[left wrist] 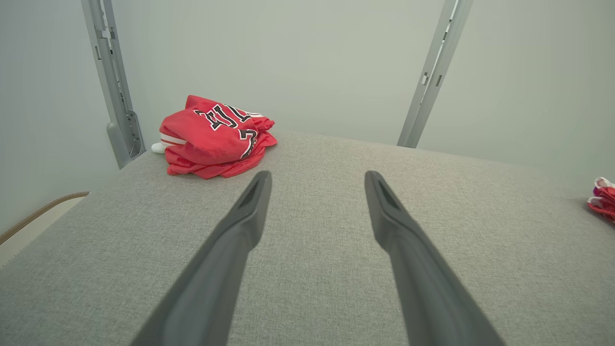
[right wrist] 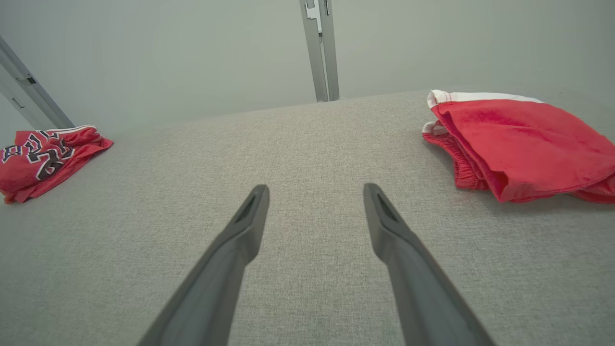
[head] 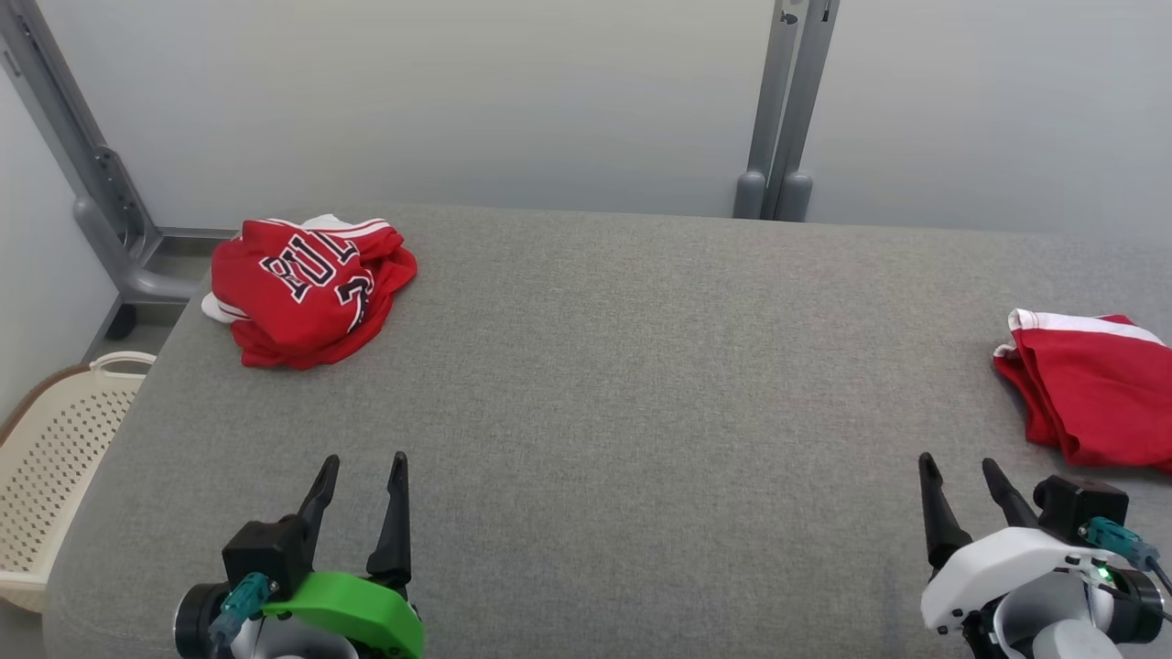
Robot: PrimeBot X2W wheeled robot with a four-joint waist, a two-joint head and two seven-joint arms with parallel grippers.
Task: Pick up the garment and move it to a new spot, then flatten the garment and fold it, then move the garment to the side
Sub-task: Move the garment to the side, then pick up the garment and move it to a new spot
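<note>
Red jersey: lies crumpled in a heap at upper left of the head view, black and white lettering showing, near the far left corner; likely the garment to pick up, not yet touched.
Folded red cloth: sits at the right edge of the head view, white band along its top, looks already folded; well apart from the jersey.
Left tool: lower left of the head view, fingers spread wide, holds nothing, well short of the jersey.
Right tool: lower right, fingers spread wide, holds nothing, near the folded red cloth without touching.
Risk of wrong pick: comes from two red garments on one surface, with the folded one nearest the right tool.
Risk of poor grip: stems from the heap's many layers; with only a top fold pinched, probably drags the rest or bunches further, hampering the flattening.
Risk at the edge: arises from the jersey's place close to the left side, above a cream basket; slides off if pushed instead of lifted.
Bench: covered in grey woven fabric, soft-looking, with a broad bare middle fit for the new spot; may catch fingertips if pressed hard.
Room: pale plain wall behind, grey metal post at upper middle, slanted grey frame at upper left.
</note>
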